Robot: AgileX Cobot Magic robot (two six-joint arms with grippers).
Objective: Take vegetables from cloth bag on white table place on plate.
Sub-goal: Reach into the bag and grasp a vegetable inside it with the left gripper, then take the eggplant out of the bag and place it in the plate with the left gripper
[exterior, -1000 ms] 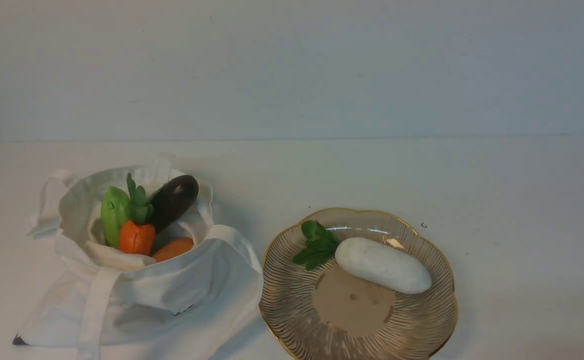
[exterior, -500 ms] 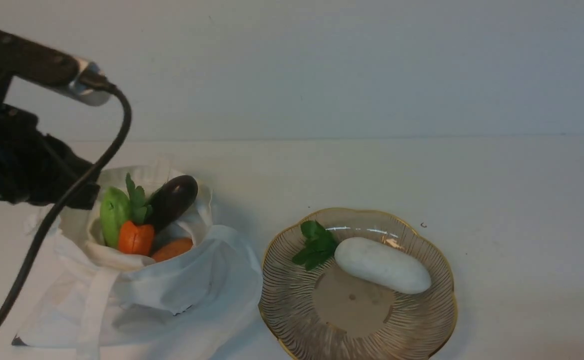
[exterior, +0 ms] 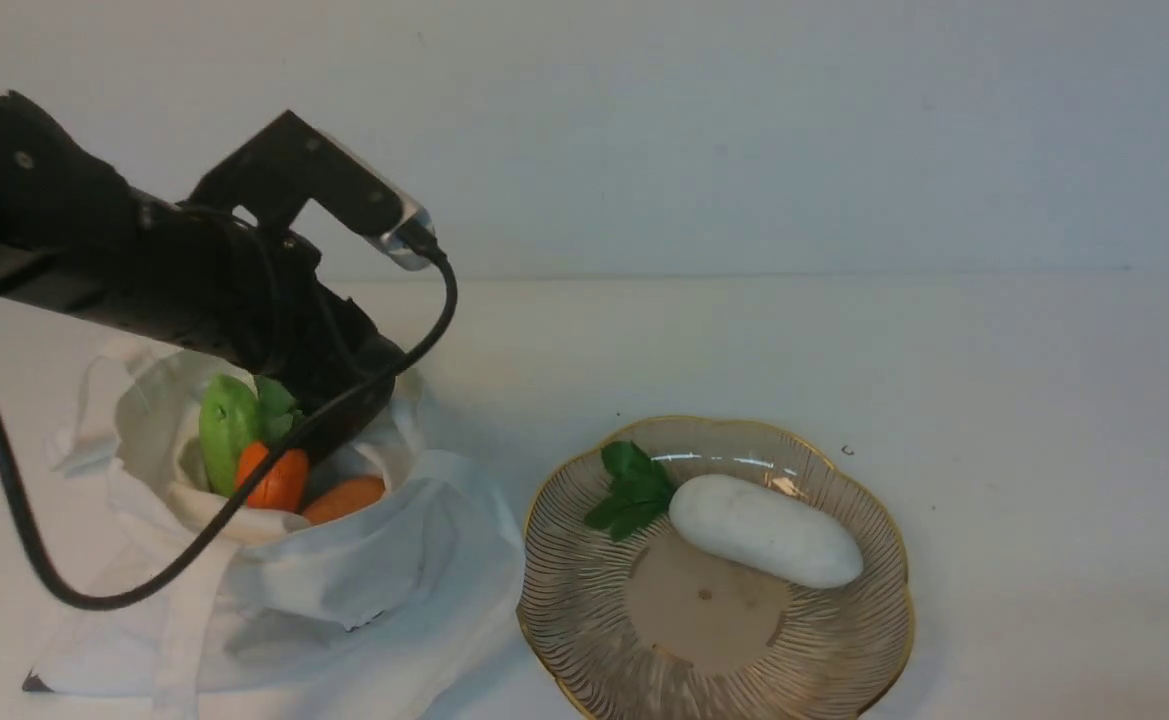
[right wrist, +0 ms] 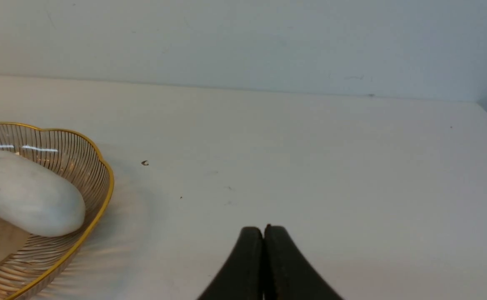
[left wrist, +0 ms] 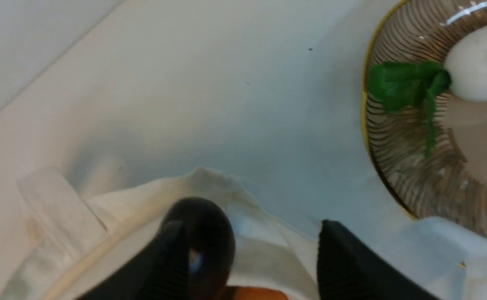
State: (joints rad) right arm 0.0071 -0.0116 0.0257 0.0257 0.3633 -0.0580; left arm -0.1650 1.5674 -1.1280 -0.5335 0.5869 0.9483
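My left gripper hangs spread over the mouth of the bag. The eggplant stands up out of the bag with its rounded end toward my wrist, off centre between the jaws and close against one finger, so I judge I must shift sideways to centre it before closing. My left arm reaches forward and down over the bag and is far the nearer; the right gripper is pressed together, low over the table on the far side of the plate.
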